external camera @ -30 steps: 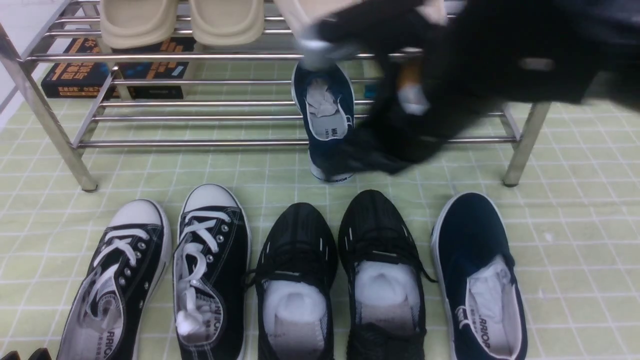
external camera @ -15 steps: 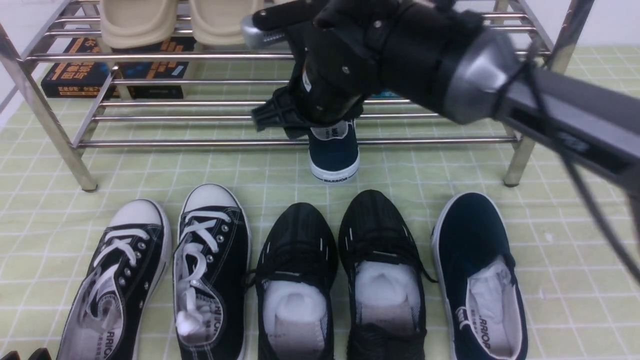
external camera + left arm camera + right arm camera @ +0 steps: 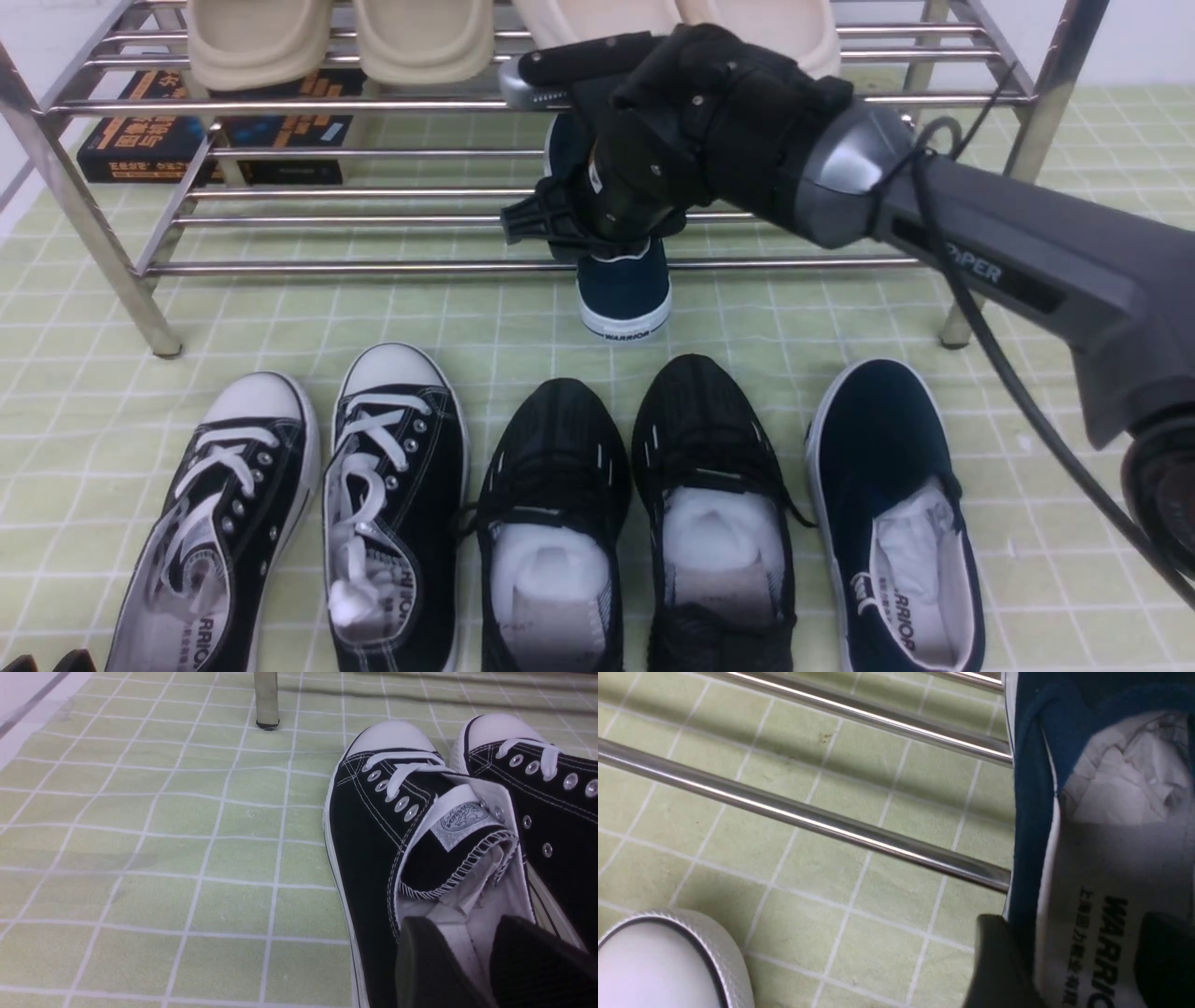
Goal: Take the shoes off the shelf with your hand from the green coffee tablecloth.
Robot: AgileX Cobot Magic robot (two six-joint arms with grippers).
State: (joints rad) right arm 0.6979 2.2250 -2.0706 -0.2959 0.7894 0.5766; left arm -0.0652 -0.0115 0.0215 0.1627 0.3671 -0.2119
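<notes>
One navy slip-on shoe (image 3: 624, 294) lies on the lower tier of the silver shelf (image 3: 373, 267), its white "WARRIOR" heel hanging over the front tube. My right gripper (image 3: 597, 245) is over its opening. In the right wrist view the gripper (image 3: 1083, 961) is open: one finger is outside the shoe's (image 3: 1031, 788) side wall, the other is over the insole. The second navy shoe (image 3: 896, 523) stands on the green checked tablecloth (image 3: 1074, 392) at the front right. My left gripper (image 3: 467, 970) is open and empty, low over a black lace-up sneaker (image 3: 373, 826).
Black lace-up sneakers (image 3: 308, 504) and black mesh trainers (image 3: 635, 523) stand in a row on the cloth in front of the shelf. Beige slippers (image 3: 336, 37) sit on the upper tier. Books (image 3: 215, 131) lie behind the shelf. A shelf leg (image 3: 266, 700) stands near the sneakers.
My right arm swung in from the right and came down over the navy shoe on the shelf, then shifted slightly right. The shoe and the left arm have not moved.
</notes>
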